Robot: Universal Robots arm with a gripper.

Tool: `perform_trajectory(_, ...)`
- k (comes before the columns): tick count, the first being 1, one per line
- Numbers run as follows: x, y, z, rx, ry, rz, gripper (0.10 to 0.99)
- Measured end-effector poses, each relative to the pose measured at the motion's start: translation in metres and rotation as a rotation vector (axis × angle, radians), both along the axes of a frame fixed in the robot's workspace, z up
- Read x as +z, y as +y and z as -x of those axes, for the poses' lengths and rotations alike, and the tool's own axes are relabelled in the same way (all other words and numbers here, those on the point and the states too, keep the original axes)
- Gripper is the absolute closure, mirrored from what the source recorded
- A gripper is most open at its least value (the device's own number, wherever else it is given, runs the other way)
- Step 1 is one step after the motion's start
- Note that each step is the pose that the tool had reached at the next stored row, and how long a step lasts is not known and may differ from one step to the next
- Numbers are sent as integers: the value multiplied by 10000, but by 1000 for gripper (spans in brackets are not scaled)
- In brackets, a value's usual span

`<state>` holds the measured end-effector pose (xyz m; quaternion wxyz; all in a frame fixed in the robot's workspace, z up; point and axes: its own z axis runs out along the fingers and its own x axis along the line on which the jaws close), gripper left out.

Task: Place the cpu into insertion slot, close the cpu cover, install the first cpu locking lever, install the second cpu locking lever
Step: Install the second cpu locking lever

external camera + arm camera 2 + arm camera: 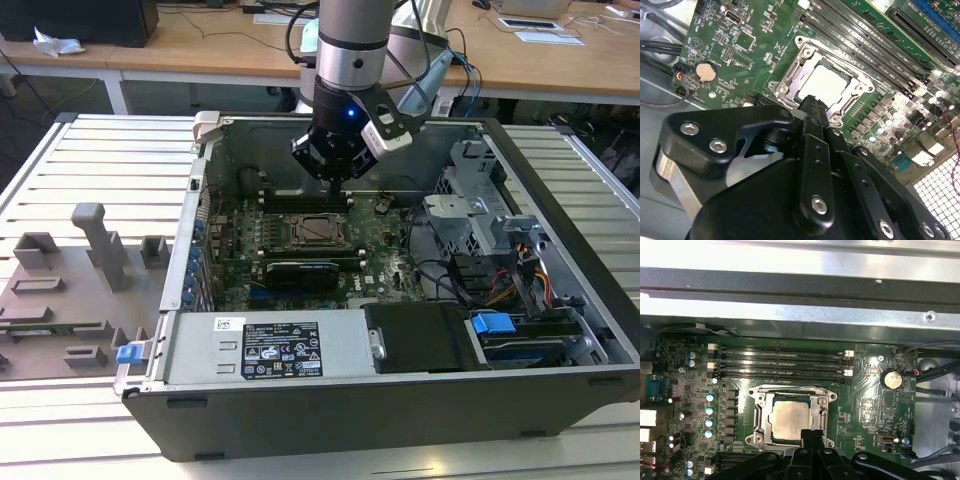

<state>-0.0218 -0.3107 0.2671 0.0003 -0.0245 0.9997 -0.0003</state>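
Observation:
The cpu is a pale square chip lying flat in its socket on the green motherboard. The silvery cpu cover lies flat around it, and the chip shows through the window. In the second wrist view the cpu sits just past the black fingertips, framed by the cpu cover. My gripper hangs over the socket's edge, shut, with nothing between its fingers. In the exterior view the gripper hovers a little above and behind the cpu. How the locking levers stand, I cannot tell.
Memory slots run along the socket's far side, below the case wall. A grey power supply box with a white label closes the case's front. A drive cage and cables fill the exterior view's right. A grey fixture plate lies outside the case.

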Motion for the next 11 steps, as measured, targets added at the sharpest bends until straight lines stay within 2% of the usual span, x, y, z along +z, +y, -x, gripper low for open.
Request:
perform_trajectory(5,2,-8,0,2,2,3,980)
perform_trajectory(7,1,-58,0,-1,1,1,980)
perform_trajectory(11,1,-295,1,-1,0,-20,980)
